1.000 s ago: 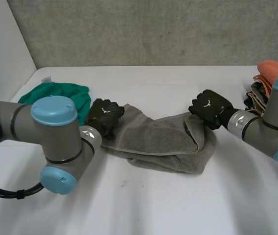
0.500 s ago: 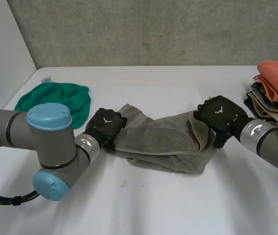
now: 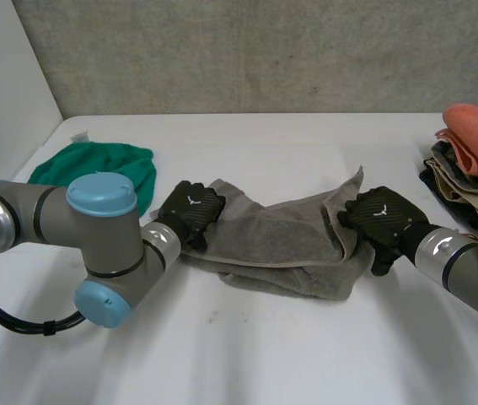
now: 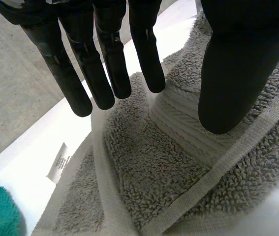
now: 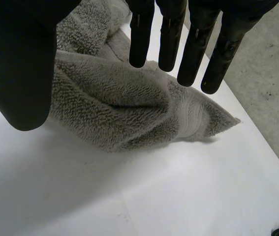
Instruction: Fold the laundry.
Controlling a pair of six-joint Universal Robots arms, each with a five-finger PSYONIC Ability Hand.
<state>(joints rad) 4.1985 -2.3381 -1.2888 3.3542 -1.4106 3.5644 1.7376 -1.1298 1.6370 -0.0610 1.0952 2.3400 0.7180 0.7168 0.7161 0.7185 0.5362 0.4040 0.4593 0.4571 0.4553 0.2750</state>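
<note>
left robot hand (image 3: 190, 211): released, over grey towel (image 3: 281, 243) end | right robot hand (image 3: 382, 218): released, perhaps touching corner

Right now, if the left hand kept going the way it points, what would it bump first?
Probably the grey towel: the left hand holds straight fingers just over its end, though the gap is hard to judge.

A corner (image 3: 357, 177) of the grey towel (image 3: 272, 240) has risen by the right robot hand (image 3: 382, 218).
</note>
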